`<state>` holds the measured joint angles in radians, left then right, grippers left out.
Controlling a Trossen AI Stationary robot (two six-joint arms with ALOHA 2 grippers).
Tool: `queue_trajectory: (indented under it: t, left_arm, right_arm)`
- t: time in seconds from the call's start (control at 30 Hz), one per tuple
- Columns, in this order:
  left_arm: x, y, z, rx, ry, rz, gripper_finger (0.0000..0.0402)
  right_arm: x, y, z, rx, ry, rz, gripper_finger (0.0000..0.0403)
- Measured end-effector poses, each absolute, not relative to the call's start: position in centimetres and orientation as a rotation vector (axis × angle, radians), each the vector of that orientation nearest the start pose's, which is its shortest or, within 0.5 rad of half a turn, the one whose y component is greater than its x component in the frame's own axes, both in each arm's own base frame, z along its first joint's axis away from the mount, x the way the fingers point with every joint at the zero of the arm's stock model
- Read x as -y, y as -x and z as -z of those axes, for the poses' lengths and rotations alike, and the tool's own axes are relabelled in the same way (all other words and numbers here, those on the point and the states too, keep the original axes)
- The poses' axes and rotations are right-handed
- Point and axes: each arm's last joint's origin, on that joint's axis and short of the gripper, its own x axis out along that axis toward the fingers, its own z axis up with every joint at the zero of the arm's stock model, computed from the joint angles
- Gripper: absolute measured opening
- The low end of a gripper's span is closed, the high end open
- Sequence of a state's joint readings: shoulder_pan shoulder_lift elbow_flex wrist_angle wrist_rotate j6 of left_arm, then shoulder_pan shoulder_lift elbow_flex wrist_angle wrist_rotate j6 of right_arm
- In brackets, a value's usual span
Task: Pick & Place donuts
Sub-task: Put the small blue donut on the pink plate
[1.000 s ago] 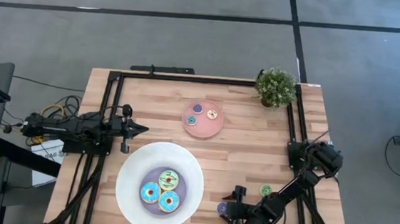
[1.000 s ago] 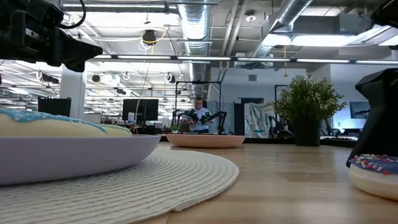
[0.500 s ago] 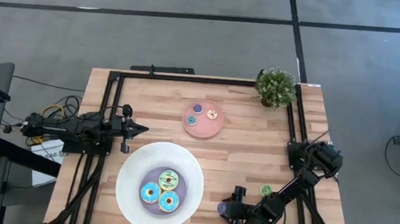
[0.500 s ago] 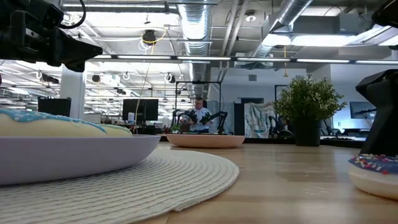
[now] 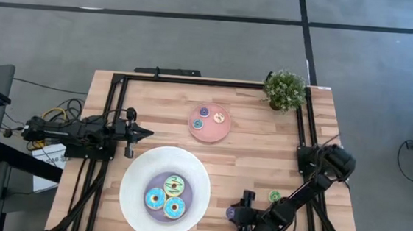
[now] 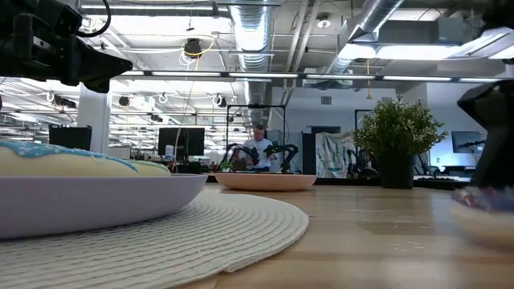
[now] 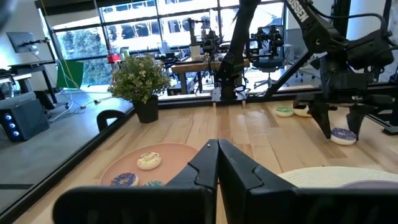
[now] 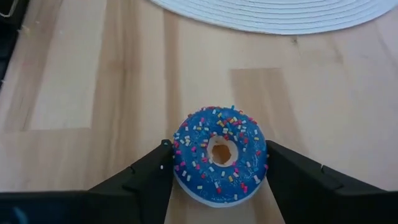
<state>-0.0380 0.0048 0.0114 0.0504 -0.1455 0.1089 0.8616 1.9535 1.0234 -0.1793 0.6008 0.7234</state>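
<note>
The light purple plate (image 5: pixel 134 170) holds three donuts (image 5: pixel 165 195), the pink plate (image 5: pixel 206 132) three small ones, while the right gripper (image 8: pixel 214 167) holds a sprinkled blue donut (image 8: pixel 219 154); the left gripper (image 7: pixel 217 163) is closed.

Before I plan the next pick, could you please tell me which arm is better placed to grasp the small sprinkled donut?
The right: its hand already holds the sprinkled donut; the left hand waits far off.
</note>
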Motion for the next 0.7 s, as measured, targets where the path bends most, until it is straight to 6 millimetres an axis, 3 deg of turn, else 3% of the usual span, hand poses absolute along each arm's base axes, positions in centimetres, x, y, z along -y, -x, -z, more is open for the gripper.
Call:
queue_trajectory:
  t: [0.17, 0.33, 0.57, 0.7]
  left_arm:
    - [-0.1, -9.7, -17.2, 0.051, -0.104, -0.111, 0.0000]
    - [-0.1, -9.7, -17.2, 0.051, -0.104, -0.111, 0.0000]
    - [-0.1, -9.7, -17.2, 0.051, -0.104, -0.111, 0.0000]
    - [-0.1, -9.7, -17.2, 0.051, -0.104, -0.111, 0.0000]
  right_arm:
    - [-24.6, -24.7, -12.6, -0.828, 0.050, 0.100, 0.0221]
    - [-22.2, -26.4, -15.5, -0.778, 0.046, 0.121, 0.0221]
    - [-16.0, -29.6, -19.8, -0.674, -0.092, 0.266, 0.0221]
    - [-11.6, -31.7, -21.2, -0.594, -0.177, 0.374, 0.0221]
